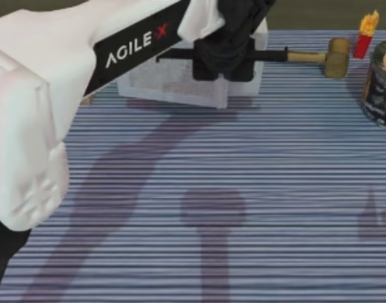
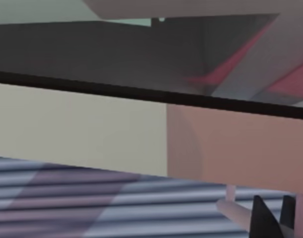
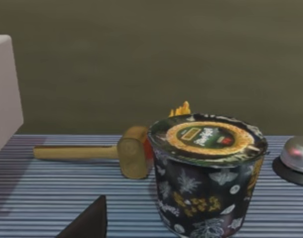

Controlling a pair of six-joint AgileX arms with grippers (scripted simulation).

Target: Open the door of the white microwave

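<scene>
The white microwave (image 1: 253, 63) stands at the far edge of the table, left of centre in the top view, and most of it is hidden under my left arm. The door (image 1: 174, 82), with its grey mesh window, shows below the arm; its lower right corner seems to stand a little off the body, so I judge it partly swung out, though the arm covers the hinge side and I cannot be sure. My left gripper (image 1: 234, 53) sits right over the microwave's front, at the door's right end. Whether its fingers are clamped on the door edge, I cannot tell; the left wrist view gives close flat panels, a dark edge, the striped table and, at the lower right, my fingertips close together.

The step in hand looks like the pull itself: door caught, swing under way. The next move calls for drawing the edge along an arc toward me, without dragging the whole appliance.

To the right lie a wooden mallet (image 1: 325, 57), a red fries carton (image 1: 366, 35) and a noodle cup (image 1: 379, 82). My right arm is parked off the right side
</scene>
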